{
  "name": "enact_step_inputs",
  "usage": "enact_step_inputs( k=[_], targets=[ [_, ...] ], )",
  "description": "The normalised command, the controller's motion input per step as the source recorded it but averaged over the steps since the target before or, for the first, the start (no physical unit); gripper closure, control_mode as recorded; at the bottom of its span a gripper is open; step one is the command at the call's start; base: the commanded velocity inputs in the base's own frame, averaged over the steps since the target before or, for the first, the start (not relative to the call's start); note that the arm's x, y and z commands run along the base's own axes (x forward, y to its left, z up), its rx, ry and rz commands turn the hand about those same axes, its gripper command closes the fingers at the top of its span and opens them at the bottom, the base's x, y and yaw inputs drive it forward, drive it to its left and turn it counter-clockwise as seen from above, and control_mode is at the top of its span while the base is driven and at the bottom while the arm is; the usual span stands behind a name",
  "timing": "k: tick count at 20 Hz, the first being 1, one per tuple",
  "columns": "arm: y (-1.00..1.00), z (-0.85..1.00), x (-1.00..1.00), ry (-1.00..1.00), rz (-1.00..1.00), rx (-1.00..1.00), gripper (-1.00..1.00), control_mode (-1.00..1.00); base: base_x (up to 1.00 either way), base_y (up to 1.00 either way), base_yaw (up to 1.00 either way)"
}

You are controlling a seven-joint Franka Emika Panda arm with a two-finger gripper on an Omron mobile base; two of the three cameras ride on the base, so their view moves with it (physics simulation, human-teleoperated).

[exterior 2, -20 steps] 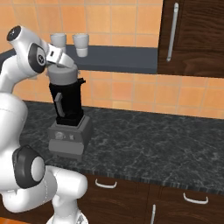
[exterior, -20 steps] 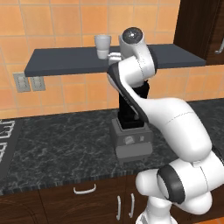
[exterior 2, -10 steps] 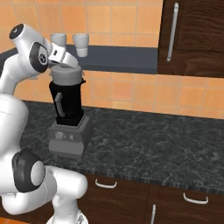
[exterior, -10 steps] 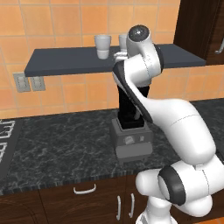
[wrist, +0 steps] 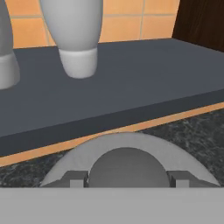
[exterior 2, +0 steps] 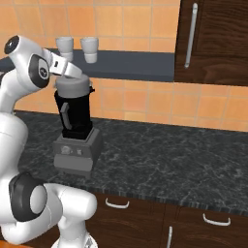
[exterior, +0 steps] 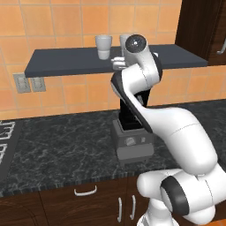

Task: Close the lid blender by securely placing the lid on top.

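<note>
2 white cups (exterior 2: 77, 47) on shelf (exterior 2: 131, 65)

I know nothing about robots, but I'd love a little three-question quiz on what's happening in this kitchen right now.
1. True or false: the lid lies on the counter beside the blender.
2. What stands on the dark shelf behind the arm: A) plates, B) two white cups, C) a kettle?
3. Fill in: the gripper has its fingers on either side of the lid's raised ______.

Key: 1. False, the lid sits at the top of the black jar. 2. B. 3. Knob.
</note>
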Motion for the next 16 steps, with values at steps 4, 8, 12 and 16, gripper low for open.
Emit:
enact_step_inputs(
  k=[4, 8, 12, 16],
  targets=[
    [0.43, 0.0, 0.17, 0.0, 0.0, 0.0, 1.0, -1.0, 0.0, 0.0, 0.0],
    [0.03, 0.0, 0.01, -0.03, -0.02, 0.0, 1.0, -1.0, 0.0, 0.0, 0.0],
    [0.02, 0.06, 0.12, -0.16, -0.09, 0.03, 1.0, -1.0, 0.0, 0.0, 0.0],
    [0.05, -0.13, -0.03, -0.03, -0.01, 0.0, 1.0, -1.0, 0.0, 0.0, 0.0]
  ],
)
